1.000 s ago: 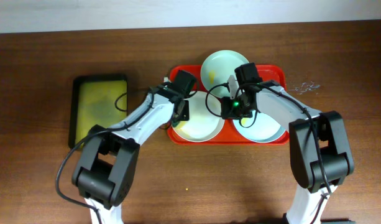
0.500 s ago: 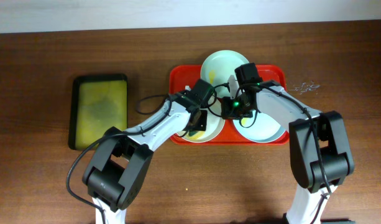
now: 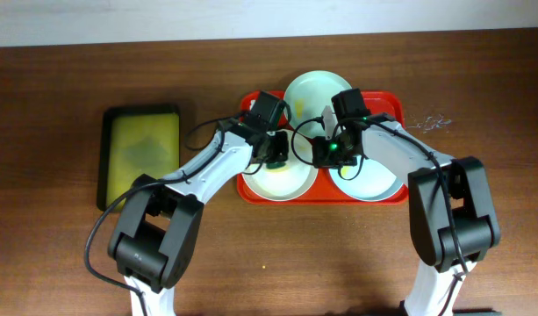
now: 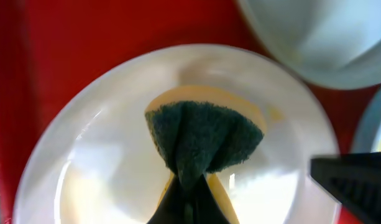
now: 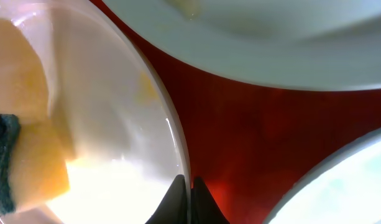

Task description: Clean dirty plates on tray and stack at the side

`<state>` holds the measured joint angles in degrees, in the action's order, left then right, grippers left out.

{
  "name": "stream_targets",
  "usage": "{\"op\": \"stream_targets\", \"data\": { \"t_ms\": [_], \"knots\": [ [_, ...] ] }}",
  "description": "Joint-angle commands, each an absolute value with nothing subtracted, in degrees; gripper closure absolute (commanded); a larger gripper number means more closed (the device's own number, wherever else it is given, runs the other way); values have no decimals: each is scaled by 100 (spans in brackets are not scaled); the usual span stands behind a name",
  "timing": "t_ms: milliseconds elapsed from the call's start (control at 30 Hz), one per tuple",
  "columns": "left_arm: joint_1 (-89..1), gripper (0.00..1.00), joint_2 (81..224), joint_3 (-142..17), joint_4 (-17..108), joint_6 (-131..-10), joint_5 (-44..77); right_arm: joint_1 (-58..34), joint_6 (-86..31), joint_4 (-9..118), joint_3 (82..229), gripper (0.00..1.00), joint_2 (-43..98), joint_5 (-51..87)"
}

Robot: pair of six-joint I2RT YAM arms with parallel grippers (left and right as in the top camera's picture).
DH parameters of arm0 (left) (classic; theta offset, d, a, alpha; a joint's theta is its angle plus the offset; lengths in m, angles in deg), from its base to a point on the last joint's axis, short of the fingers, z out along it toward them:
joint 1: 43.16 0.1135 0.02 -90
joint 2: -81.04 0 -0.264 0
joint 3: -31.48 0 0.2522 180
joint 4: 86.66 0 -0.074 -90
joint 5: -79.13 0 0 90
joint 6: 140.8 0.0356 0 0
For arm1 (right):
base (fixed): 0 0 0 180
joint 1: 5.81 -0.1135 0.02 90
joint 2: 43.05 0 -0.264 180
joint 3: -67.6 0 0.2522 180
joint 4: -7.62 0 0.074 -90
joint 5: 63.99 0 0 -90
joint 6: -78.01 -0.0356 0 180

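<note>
Left hand: my left hand point(image 4: 187, 208) is pinching a sponge point(image 4: 202, 134), yellow foam side down on the white plate point(image 4: 103, 162), near the plate's middle.
Right hand: my right hand point(image 5: 187, 190) has its fingertips pressed together on the white plate's rim, on the side nearest the other 2 plates.
Plates: all 3 are on the red tray point(image 3: 393, 105). The white one sits front-left, the mint plate point(image 3: 314, 92) at the back, the blue plate point(image 3: 367, 180) front-right. Rims are crowded and I cannot tell whether they touch.
Dirt: a yellow smear point(image 5: 146, 87) shows near the white plate's rim. There is another small one on the mint plate.
Progress: my guess is scrubbing plate 1, with nothing stacked at the side yet.
Risk 1: the rim pinch is thin and near the edge. A hard sponge stroke toward or away from it could slide the plate out of my right hand, so it skates into its neighbours.
Risk 2: pressing down off-centre could tip the shallow plate about the pinched rim and lift the far side.
Risk 3: the sponge is folded in the grip. If it twists, the scrub face or my fingers meet the plate instead of the foam side.
Risk 4: both hands work close together over 1 plate, so a wide stroke to the right could knock left hand into right.
Risk 5: the rim smear lies beside my right hand's grip and could be missed.
Nearby: a yellow-green tray point(image 3: 141, 154) lies well apart on the left of the surface point(image 3: 295, 254).
</note>
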<state>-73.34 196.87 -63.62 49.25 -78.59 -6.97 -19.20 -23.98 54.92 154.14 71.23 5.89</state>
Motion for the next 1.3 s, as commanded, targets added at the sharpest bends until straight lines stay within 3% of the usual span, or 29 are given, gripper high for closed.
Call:
{"op": "stream_targets", "data": {
  "t_ms": [0, 300, 467, 600, 733, 967, 1267],
  "knots": [
    [-7314, 100, 20000, -6484, 5106, -8121, -420, -1891, -2379, 5510, 15427, 96, 7189, 829],
    [-7181, 100, 20006, -6497, 4497, -7769, -3392, -1891, -2379, 5538, 15427, 95, 7189, 831],
    [-7283, 100, 19337, -6495, 4156, -7773, -3071, -1891, -2379, 5540, 15427, 96, 7189, 831],
    [-7397, 100, 19471, -6432, 4053, -7776, -796, -1891, -2379, 5543, 15427, 96, 7189, 829],
    [-7467, 100, 19903, -6200, 4125, -7771, -988, -1891, -2379, 5578, 15427, 96, 7189, 831],
    [-7347, 100, 19700, -6205, 3681, -7769, -3508, -1891, -2379, 5586, 15427, 96, 7189, 831],
    [-7307, 100, 18717, -6264, 3887, -7773, -2531, -1894, -2304, 5929, 15844, 96, 7145, 831]
  ]
}}
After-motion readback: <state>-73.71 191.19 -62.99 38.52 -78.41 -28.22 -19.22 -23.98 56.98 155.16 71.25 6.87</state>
